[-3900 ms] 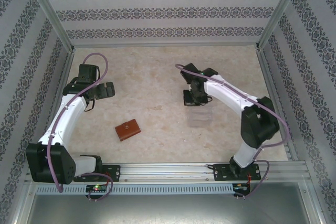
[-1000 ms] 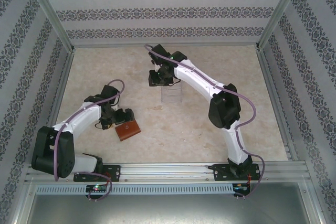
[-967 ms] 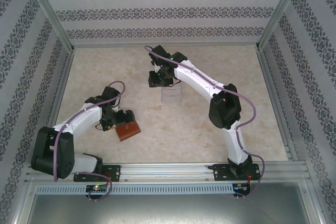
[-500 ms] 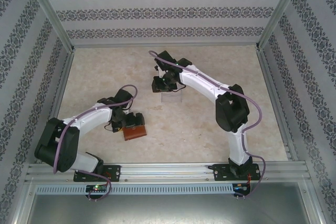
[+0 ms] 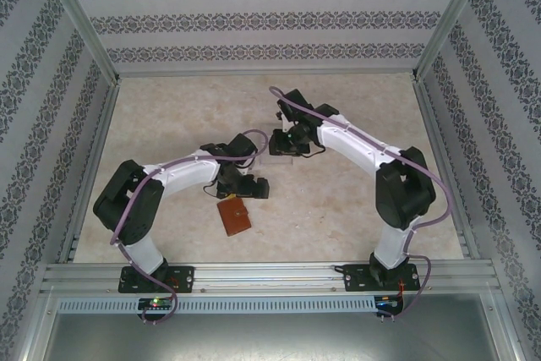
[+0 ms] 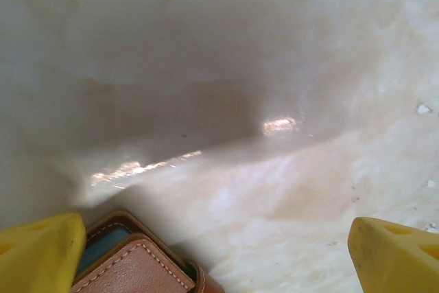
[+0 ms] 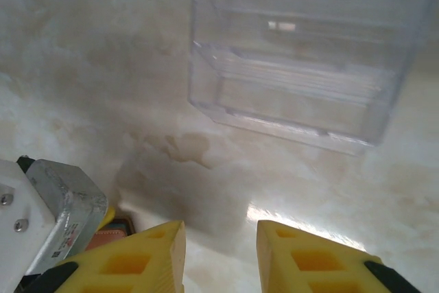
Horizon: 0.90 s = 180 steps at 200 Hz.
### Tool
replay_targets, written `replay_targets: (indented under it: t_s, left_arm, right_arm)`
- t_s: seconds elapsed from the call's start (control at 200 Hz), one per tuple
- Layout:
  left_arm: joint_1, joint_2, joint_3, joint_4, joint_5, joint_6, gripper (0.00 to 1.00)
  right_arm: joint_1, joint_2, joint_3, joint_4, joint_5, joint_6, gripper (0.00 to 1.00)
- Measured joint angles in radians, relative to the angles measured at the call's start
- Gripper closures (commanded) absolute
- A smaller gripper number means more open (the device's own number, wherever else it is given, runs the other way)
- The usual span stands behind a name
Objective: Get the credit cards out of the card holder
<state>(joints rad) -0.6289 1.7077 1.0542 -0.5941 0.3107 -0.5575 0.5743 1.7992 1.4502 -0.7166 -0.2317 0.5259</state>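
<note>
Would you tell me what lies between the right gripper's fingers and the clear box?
Bare tabletop separates the fingers from the clear box, in the right wrist view.

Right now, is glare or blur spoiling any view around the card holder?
Left wrist: soft and hazy, bright glare streaks on the table, a corner of the card holder at the bottom edge. Right wrist: sharper, one glare patch on the table, reflections on the clear plastic box. Top external: evenly lit, card holder plain.

The wallet (image 6: pixel 140 265) is cut off at the left wrist view's bottom edge, just one corner showing. From above, the right arm (image 5: pixel 355 145) covers part of the box (image 5: pixel 270 148); its top runs off the right wrist view.
</note>
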Motion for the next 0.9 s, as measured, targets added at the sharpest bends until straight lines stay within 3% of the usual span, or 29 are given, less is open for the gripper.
replay_targets:
  t_s: [0.255, 0.425, 0.6, 0.899]
  left_arm:
    - [0.005, -0.085, -0.006, -0.001, -0.071, -0.020, 0.03]
    - [0.083, -0.227, -0.068, -0.004, -0.091, -0.055, 0.08]
    - [0.139, -0.285, -0.172, -0.026, -0.094, -0.090, 0.24]
    - [0.167, -0.338, -0.333, -0.002, -0.022, -0.160, 0.51]
  right_arm:
    - [0.002, -0.083, -0.110, 0.014, -0.002, 0.021, 0.65]
    - [0.054, -0.099, -0.159, 0.047, -0.064, -0.030, 0.66]
    - [0.109, -0.102, -0.186, 0.084, -0.168, -0.247, 0.69]
    - [0.156, -0.093, -0.198, 0.115, -0.302, -0.662, 0.64]
